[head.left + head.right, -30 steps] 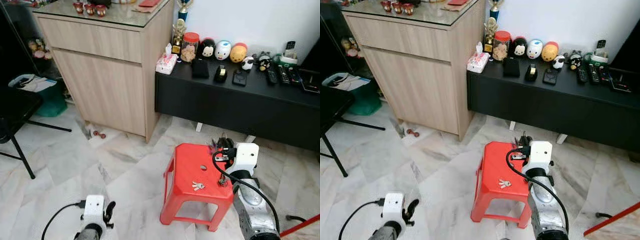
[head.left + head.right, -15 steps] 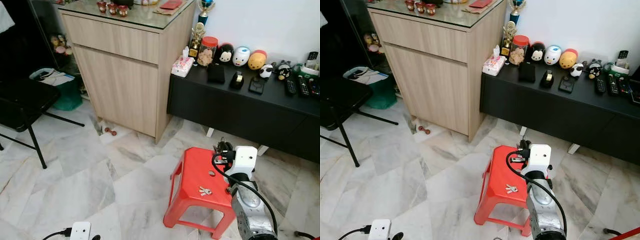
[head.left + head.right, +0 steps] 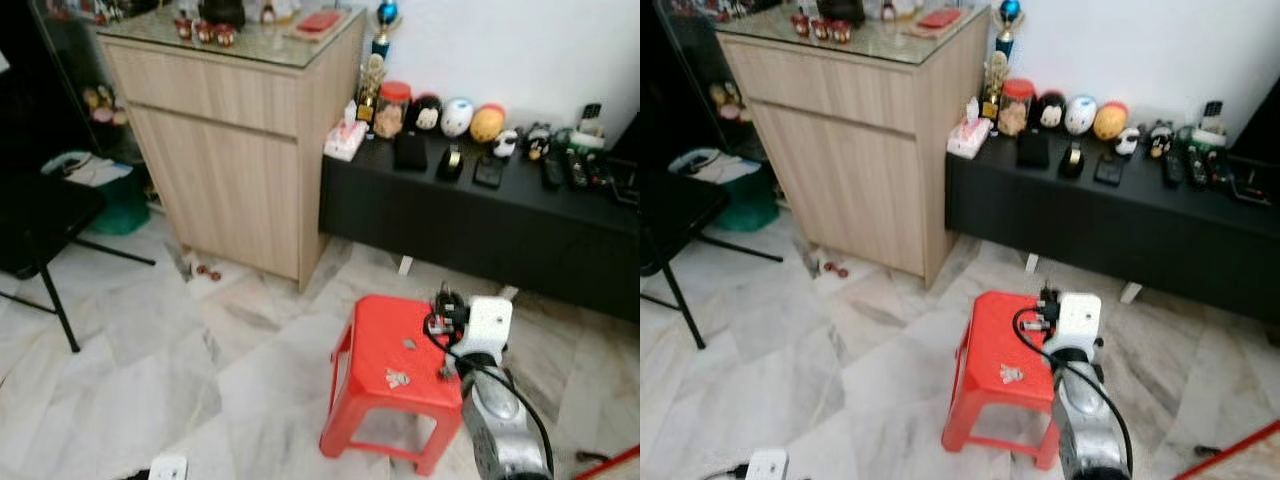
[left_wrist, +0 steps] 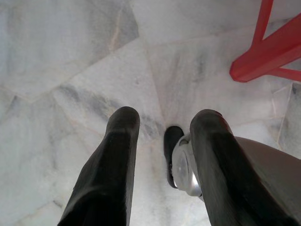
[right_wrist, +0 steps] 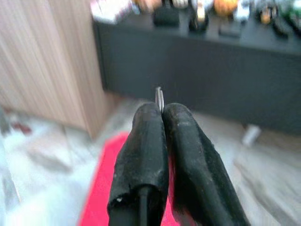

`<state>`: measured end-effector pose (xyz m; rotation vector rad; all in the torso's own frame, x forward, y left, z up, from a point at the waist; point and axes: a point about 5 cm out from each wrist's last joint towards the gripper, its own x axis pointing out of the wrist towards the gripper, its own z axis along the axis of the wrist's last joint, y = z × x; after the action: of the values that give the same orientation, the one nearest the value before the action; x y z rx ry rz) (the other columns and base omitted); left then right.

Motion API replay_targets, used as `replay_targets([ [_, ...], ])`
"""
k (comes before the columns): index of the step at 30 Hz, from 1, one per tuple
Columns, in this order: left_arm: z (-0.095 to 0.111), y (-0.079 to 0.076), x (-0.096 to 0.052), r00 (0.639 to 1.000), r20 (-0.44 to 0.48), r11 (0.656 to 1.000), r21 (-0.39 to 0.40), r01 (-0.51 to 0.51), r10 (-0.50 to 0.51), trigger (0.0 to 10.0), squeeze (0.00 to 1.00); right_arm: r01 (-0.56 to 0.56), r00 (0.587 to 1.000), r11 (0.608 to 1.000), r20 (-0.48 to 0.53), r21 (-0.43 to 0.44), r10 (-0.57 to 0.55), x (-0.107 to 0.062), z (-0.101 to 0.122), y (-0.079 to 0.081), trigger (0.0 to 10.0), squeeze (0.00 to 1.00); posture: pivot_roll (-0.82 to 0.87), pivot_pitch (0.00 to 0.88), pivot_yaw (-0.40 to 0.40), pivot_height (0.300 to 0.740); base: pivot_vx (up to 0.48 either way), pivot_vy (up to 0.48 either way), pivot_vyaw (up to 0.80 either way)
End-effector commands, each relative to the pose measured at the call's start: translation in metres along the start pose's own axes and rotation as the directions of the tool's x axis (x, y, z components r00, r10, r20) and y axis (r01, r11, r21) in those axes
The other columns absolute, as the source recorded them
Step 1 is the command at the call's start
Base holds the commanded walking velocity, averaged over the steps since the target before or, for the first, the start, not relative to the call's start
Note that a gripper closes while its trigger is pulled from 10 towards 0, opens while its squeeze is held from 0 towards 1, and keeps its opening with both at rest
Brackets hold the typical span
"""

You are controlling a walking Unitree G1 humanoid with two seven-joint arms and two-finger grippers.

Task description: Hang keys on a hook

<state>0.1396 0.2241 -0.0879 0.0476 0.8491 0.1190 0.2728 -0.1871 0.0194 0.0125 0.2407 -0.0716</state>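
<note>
My right gripper (image 5: 162,110) is shut, and a thin metal key ring (image 5: 159,98) pokes out between its fingertips. In the eye views this gripper (image 3: 446,302) hovers over the right edge of a red plastic stool (image 3: 378,345). A small bunch of keys (image 3: 397,377) lies on the stool's top, just left of the arm. My left gripper (image 4: 164,123) hangs low over the marble floor with its fingers apart and nothing between them; a leg of the stool (image 4: 263,56) is close by.
A tall wooden cabinet (image 3: 235,150) stands at the back left. Beside it, a low black bench (image 3: 480,215) carries toys, a jar and remotes. A black folding chair (image 3: 35,225) and a green bin (image 3: 115,200) are at the left. Marble floor (image 3: 150,340) spreads before the stool.
The camera has swung about, so the whole scene has shifted. My left arm has dropped lower in the picture. The right gripper stays shut over the stool's right edge.
</note>
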Motion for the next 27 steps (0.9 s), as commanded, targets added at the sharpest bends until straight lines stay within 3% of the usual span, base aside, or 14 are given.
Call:
replay_targets([
  [1,-0.008,-0.001,-0.002,0.999,-0.032,1.000,0.012,0.007,-0.007,10.0,0.00,0.053,0.994,0.998,-0.093,-0.014,-0.054,-0.006,-0.021,-0.013,10.0,0.00,-0.03,0.007,-0.065,0.740,0.000,0.000,0.00],
  [5,-0.009,-0.003,-0.002,0.999,-0.040,1.000,0.014,0.013,-0.012,10.0,0.00,0.082,0.975,0.997,-0.206,0.001,-0.080,-0.013,-0.043,-0.019,10.0,0.00,-0.03,0.007,-0.062,0.740,0.000,0.000,0.00],
  [10,-0.008,-0.005,-0.001,0.999,-0.043,1.000,0.005,0.014,-0.014,10.0,0.00,0.044,0.916,0.997,-0.394,-0.070,-0.068,-0.032,-0.081,-0.020,10.0,0.00,-0.03,0.004,-0.063,0.740,0.000,0.000,0.00],
  [13,-0.006,-0.005,0.000,0.999,-0.041,1.000,0.003,0.016,-0.016,10.0,0.00,0.018,0.895,0.994,-0.442,-0.109,-0.065,-0.040,-0.091,-0.020,10.0,0.00,-0.03,0.006,-0.060,0.740,0.000,0.000,0.00],
  [22,-0.006,-0.009,0.000,0.998,-0.053,0.999,-0.003,0.037,-0.037,10.0,0.00,0.041,0.825,0.992,-0.556,-0.117,-0.100,-0.058,-0.112,-0.027,10.0,0.00,-0.03,0.009,-0.057,0.740,0.000,0.000,0.00],
  [27,-0.008,-0.010,0.000,0.997,-0.066,0.999,-0.004,0.045,-0.045,10.0,0.00,0.048,0.811,0.993,-0.576,-0.109,-0.103,-0.062,-0.116,-0.028,10.0,0.00,-0.02,0.012,-0.057,0.740,0.000,0.000,0.00],
])
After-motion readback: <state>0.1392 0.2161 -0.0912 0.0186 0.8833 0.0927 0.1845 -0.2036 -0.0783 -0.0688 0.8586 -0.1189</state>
